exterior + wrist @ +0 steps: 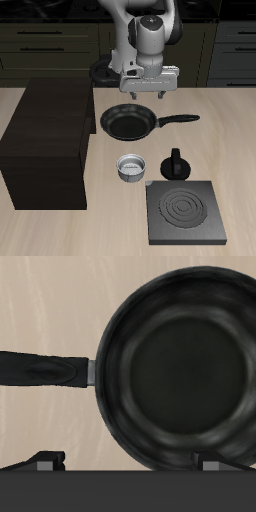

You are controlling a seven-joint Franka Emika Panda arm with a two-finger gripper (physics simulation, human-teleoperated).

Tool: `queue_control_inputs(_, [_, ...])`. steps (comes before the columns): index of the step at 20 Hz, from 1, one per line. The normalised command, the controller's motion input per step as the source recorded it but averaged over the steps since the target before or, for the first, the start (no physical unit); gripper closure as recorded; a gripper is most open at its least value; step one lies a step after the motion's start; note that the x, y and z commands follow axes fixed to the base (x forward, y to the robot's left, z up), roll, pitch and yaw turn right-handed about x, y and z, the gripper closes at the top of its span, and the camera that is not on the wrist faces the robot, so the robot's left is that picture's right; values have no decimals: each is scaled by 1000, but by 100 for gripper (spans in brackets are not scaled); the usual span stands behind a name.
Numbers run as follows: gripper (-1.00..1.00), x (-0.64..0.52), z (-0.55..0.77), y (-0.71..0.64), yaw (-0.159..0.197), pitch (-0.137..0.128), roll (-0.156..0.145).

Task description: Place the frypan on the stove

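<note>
The stove sits at the lower right of the exterior frame, its coils bare. Behind it stand its black knob and a small metal bowl. Mid-frame lies the frypan, apart from the stove. Above it hangs the gripper, fingers spread, holding nothing.

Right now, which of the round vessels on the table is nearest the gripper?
The frypan: wide, black, long-handled, right under the gripper. The small metal bowl sits nearer the front edge.
</note>
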Motion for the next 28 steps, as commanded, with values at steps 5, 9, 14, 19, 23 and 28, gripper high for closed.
queue_control_inputs(5, [-100,-8,-234,146,15,24,8])
queue_control_inputs(9, [-100,11,-183,46,11,17,6])
queue_control_inputs(14, [-100,36,-162,24,21,0,-1])
queue_control_inputs(19, [-100,31,-269,48,34,42,11])
queue_control_inputs(23, [-100,37,-176,-2,5,29,2])
queue_control_inputs(28, [100,29,-155,8,3,27,35])
